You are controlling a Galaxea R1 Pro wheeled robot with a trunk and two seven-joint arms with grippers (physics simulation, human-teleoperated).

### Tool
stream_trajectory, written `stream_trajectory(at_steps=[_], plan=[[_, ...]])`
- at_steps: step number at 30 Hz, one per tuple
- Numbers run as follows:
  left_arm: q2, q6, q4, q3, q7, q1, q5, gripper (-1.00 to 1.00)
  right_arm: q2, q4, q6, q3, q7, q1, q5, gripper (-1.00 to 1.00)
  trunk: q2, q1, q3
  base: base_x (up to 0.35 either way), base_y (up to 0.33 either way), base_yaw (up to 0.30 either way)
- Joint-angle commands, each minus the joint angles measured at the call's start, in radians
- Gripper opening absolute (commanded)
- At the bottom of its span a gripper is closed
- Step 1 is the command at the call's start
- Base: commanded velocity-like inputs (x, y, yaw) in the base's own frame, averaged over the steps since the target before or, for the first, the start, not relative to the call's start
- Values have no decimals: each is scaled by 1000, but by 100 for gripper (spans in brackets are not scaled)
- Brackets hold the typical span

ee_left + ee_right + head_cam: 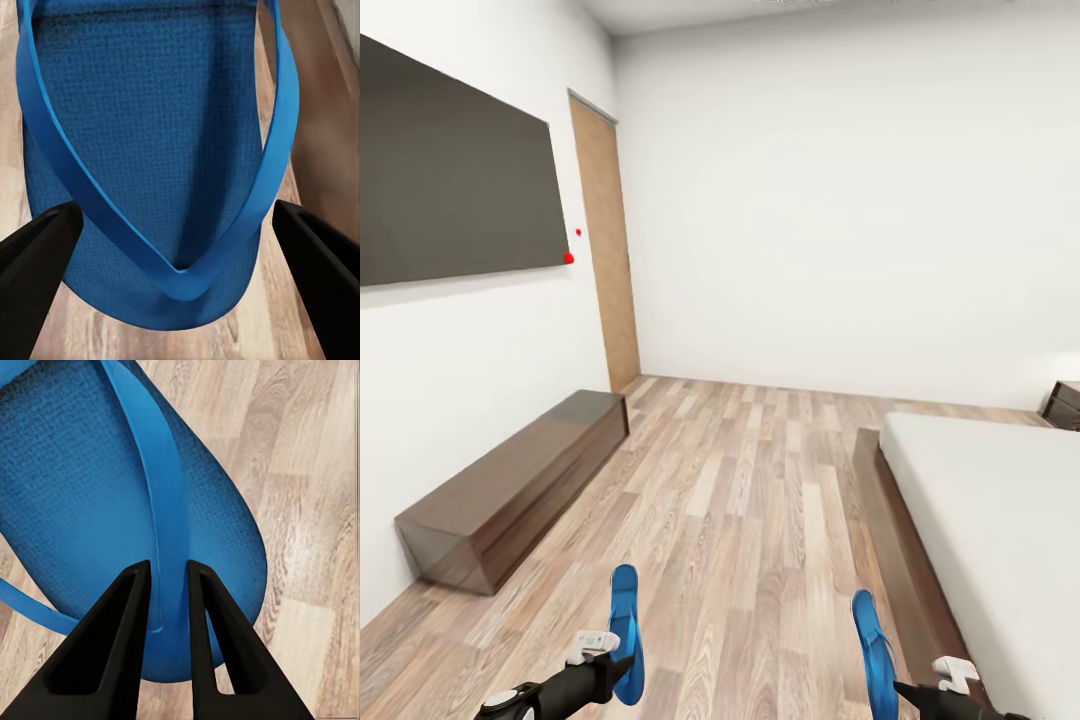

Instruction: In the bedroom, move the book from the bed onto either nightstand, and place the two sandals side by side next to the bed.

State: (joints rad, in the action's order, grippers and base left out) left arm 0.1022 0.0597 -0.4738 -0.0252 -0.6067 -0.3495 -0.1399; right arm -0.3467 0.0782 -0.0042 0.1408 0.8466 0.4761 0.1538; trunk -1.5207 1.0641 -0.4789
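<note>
Two bright blue sandals are held up off the wood floor in front of me. The left sandal (626, 625) (150, 135) sits between the fingers of my left gripper (610, 662) (180, 225), which stand wide apart against both edges of its toe end. My right gripper (920, 690) (169, 577) is shut on the thong strap of the right sandal (873, 650) (90, 487). The bed (1000, 510), off-white mattress on a dark frame, lies to the right. A nightstand (1063, 403) peeks in beyond it. The book is out of view.
A long low dark-wood bench (510, 490) runs along the left wall under a dark wall panel (450, 170). A tan door (607, 250) stands in the far left corner. Wood-plank floor (750, 480) stretches between bench and bed.
</note>
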Motion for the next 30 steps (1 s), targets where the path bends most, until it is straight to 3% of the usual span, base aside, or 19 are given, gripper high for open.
stream_trajectory(at_steps=[1, 8, 16, 30], plan=[[0, 6, 0, -2, -5, 0, -6, -100, 0, -1, 0, 3, 3, 1, 0, -100, 7, -4, 2, 0, 0, -237], [0, 6, 0, -3, -6, 0, -6, -100, 0, -1, 0, 3, 3, 1, 1, -100, 56, -31, 24, 0, 0, -192], [1, 5, 0, -4, -8, 0, -6, -100, 0, -1, 0, 3, 3, 1, 1, -100, 56, -31, 24, 0, 0, -67], [1, 5, 0, -4, -8, 0, -6, -100, 0, -1, 0, 3, 4, 1, 1, -100, 56, -31, 24, 0, 0, -291]])
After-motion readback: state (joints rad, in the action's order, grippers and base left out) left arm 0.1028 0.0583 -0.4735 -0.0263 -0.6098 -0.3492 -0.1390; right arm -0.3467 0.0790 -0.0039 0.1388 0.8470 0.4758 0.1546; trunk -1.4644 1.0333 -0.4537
